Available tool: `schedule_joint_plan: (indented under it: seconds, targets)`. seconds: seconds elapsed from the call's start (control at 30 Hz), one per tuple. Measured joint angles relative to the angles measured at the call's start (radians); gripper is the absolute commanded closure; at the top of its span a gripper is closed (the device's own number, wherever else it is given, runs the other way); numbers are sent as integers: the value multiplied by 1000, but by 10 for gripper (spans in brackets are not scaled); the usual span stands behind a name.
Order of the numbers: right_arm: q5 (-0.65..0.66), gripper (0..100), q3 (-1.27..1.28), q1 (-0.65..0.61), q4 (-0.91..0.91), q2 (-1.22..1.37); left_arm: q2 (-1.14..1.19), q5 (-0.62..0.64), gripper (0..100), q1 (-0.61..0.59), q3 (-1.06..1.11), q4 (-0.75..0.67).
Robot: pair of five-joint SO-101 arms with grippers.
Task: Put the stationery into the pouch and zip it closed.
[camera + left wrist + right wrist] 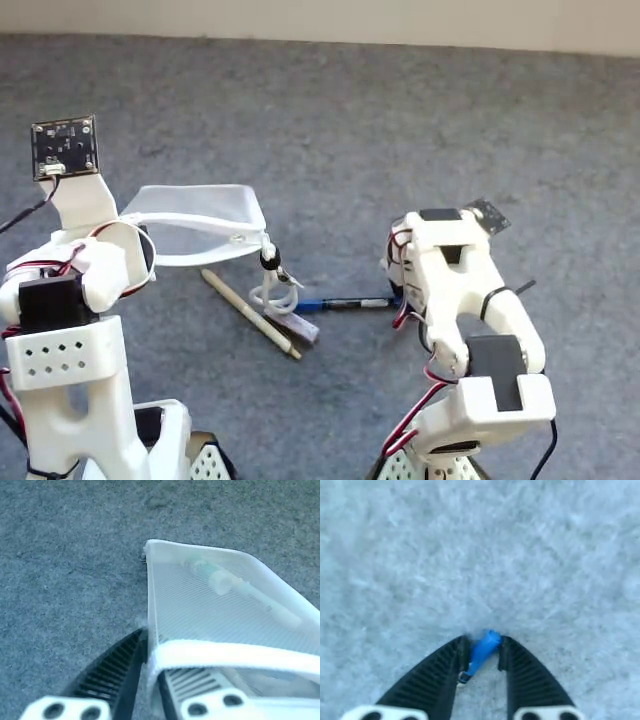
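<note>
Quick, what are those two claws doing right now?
Left gripper: closed on the edge of the pouch.
Right gripper: closing on the blue pen.

The white mesh pouch (195, 225) was held above grey carpet (400, 130); a beige pencil (250, 313) and a blue pen (345, 302) lay just beside it.

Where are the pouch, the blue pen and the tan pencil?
pouch (195, 218), high view, on its mesh side.
blue pen (345, 302), high view, middle of its barrel.
tan pencil (250, 313), high view, middle of its shaft.

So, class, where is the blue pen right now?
In the high view the blue pen lies on the carpet right of the pencil, its end between the right gripper's fingers.
</note>
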Motion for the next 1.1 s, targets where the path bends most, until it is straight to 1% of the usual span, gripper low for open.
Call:
schedule_joint_plan:
  seconds: [0.2, 0.4, 0.53, 0.9, 1.1]
  targets:
    - [0, 991, 0, 8, -8, 0, 0, 0, 990, 0, 0, 0]
    - [-2, 994, 0, 15, -92, 0, 0, 0, 990, 0, 0, 0]
    - [-5, 994, -63, 41, -89, 2, 0, 0, 990, 0, 0, 0]
    - [-5, 994, -302, 54, 167, 2, 0, 0, 990, 0, 0, 0]
    - [55, 995, -358, 51, 253, -26, 0, 0, 990, 0, 0, 0]
